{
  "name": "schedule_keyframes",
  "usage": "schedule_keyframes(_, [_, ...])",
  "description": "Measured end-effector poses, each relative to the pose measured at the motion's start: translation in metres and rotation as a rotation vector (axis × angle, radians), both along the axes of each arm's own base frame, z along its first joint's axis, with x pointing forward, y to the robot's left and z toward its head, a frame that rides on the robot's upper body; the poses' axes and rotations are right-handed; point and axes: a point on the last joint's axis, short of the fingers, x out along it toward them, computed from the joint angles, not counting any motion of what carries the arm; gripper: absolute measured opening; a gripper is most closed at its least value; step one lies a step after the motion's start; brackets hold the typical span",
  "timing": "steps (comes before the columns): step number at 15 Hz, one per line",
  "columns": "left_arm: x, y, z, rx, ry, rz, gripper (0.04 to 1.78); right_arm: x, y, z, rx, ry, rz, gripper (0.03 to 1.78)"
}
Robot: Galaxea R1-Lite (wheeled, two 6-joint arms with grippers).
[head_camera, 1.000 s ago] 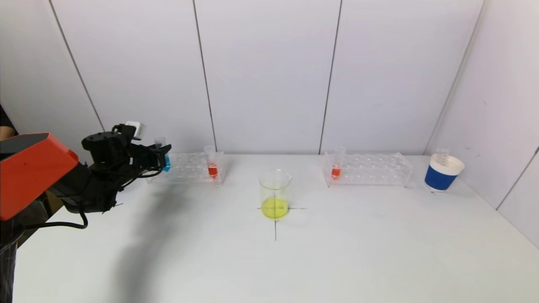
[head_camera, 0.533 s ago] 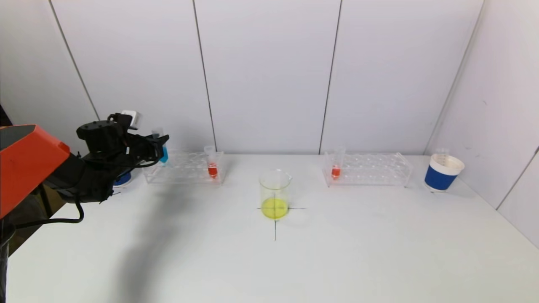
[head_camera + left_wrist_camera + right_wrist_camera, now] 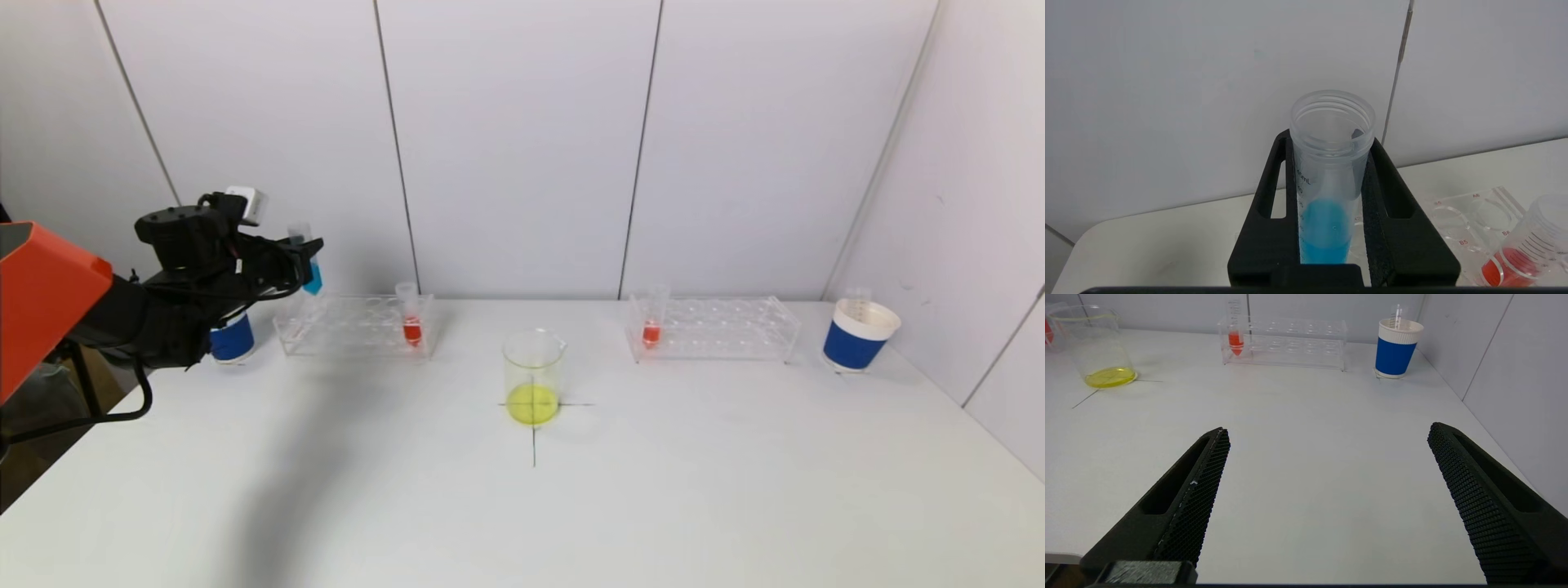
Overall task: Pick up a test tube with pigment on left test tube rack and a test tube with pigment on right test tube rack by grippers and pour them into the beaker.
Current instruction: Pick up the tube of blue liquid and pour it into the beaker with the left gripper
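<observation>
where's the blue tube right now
In the head view, far left: the blue tube is clamped upright in the left gripper, raised above the left rack's outer end.

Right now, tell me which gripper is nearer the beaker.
Left. The left gripper holds the blue tube above the left rack's far end; the right gripper hangs open, short of the beaker.

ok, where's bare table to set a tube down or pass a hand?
Bare: the near table in front of the beaker, and the gaps between the beaker and each rack. Crowded: the back row, left rack, right rack, blue cups at both ends. Left hand holds the blue tube above the left rack's outer end.
</observation>
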Motion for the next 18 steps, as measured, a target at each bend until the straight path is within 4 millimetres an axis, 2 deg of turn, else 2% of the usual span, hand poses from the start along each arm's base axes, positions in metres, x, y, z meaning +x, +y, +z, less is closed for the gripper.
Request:
schedule_keyframes(9, [-0.009,-0.002,0.028,0.002,-0.018,-0.002,0.45,0.000,0.000,0.000,0.000,0.000,0.000,1.76])
schedule_keyframes(14, [-0.021,-0.010,0.059,0.002,-0.018,-0.018,0.45,0.000,0.000,0.000,0.000,0.000,0.000,1.76])
schedule_keyframes(18, [-0.034,-0.027,0.084,0.008,-0.024,-0.056,0.45,0.000,0.000,0.000,0.000,0.000,0.000,1.76])
